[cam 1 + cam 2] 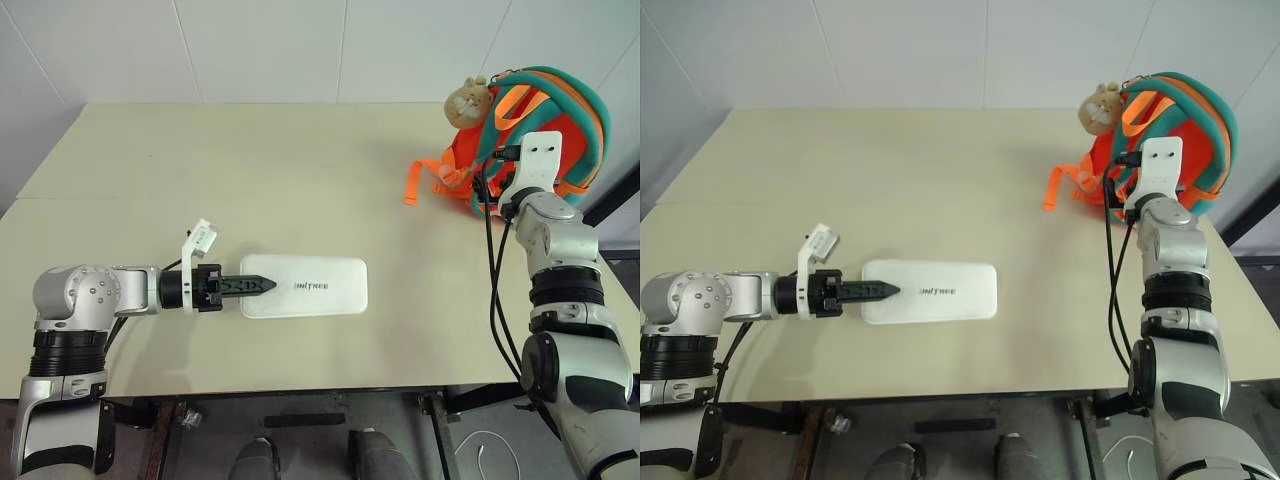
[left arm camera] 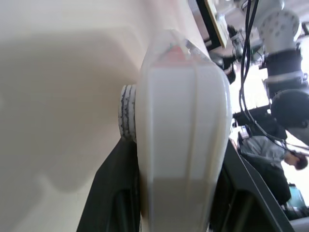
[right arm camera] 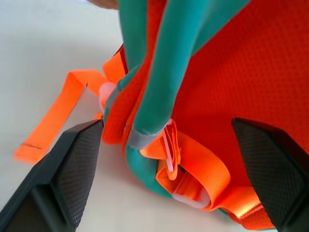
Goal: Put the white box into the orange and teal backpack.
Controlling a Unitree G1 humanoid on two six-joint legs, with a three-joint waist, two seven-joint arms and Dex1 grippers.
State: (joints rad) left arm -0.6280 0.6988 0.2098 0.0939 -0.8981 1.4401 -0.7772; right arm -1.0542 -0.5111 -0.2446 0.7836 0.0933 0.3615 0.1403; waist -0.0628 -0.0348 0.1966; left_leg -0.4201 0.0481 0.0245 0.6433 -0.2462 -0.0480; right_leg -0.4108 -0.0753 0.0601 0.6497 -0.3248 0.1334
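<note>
The left gripper (image 1: pixel 258 285) has its jaws clamped on the near end of the white box (image 1: pixel 305 286) held above the counter (image 1: pixel 250 170), while the right gripper (image 3: pixel 164 159), jaws wide and empty, faces the backpack (image 1: pixel 540 130), which probably needs opening next.

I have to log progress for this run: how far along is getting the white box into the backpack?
Done: the left gripper is closed on one end of the flat white rectangular box, which is held above the beige table's near side. In hand: the open right gripper is at the bright orange and teal backpack, straps between its fingers. Left: closing on the backpack, opening it, carrying the box across and putting it inside.
</note>
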